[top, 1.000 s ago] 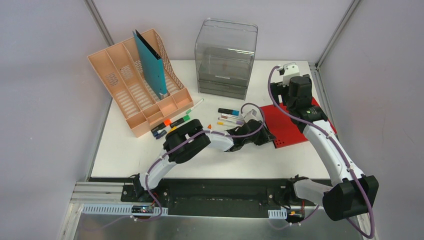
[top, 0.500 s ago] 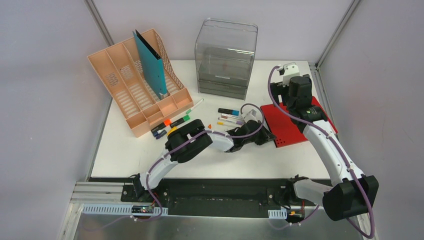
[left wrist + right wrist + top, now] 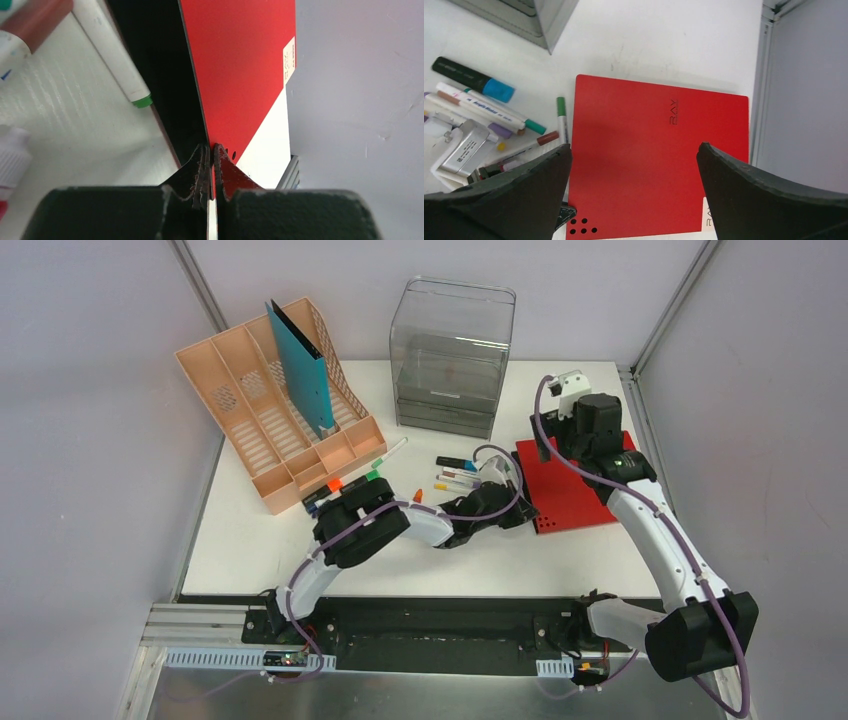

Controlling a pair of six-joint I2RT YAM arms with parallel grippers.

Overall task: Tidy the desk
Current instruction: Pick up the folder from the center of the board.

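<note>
A red folder lies on the white desk at the right. My left gripper is shut on the folder's near left corner; the left wrist view shows both fingers pinching the thin red cover beside its punched holes. My right gripper hangs above the folder, open wide, its two black fingers framing the red cover without touching it.
Loose markers lie just left of the folder, with more by the peach file rack, which holds a teal folder. A clear grey drawer box stands at the back. The desk's right edge runs close to the folder.
My left gripper has closed on the folder's corner and drawn back to the left, dragging and turning the folder leftward. The right gripper has shifted slightly left and stays open.
</note>
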